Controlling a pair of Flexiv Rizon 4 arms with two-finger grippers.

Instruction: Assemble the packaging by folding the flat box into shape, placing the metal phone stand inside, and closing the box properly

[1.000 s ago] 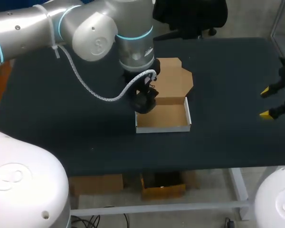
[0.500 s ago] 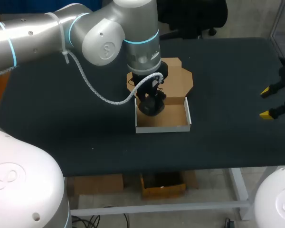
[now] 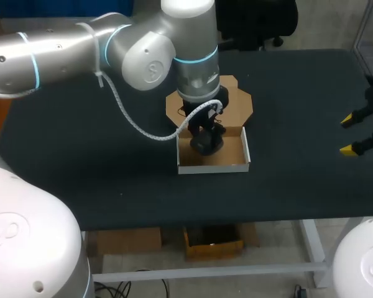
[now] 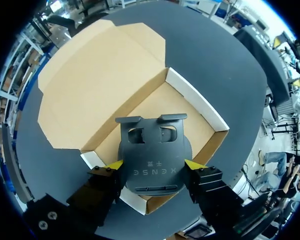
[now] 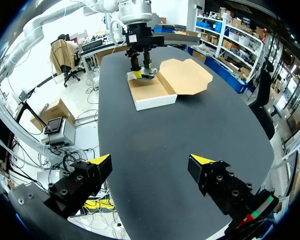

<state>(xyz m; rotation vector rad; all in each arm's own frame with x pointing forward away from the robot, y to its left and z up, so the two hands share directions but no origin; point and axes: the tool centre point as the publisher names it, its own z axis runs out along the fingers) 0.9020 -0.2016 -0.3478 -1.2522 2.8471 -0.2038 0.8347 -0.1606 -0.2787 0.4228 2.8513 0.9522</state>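
Starting at the upper left of the head view: left arm [image 3: 62, 43] slanting in over the dark table [image 3: 81, 155] and ending just above the middle of the frame. Grips there with the left gripper [image 3: 206, 144], yellow tips pressed against both side edges of the phone stand [image 4: 152, 145], so clamped on it rather than loose. Holds the stand low over the left half of the open box [image 3: 214, 167], between its white walls; cannot tell whether it touches the floor of the box. Looks like a stiff, dense metal plate with a smooth dark finish: unlikely to bend, likely to slip under a light pinch, so best taken as here, squarely across its width near one end. Treat the box as the opposite: light cardboard, easily shoved or dented, with walls only folded up. Behind it, toward the upper middle: brown lid [image 3: 233, 105], folded back flat on the table; for closing, probably best taken by its far edge, not at the crease. At the far right of the frame: right gripper [image 3: 354, 133], fingers apart, holding nothing, well apart from the box.
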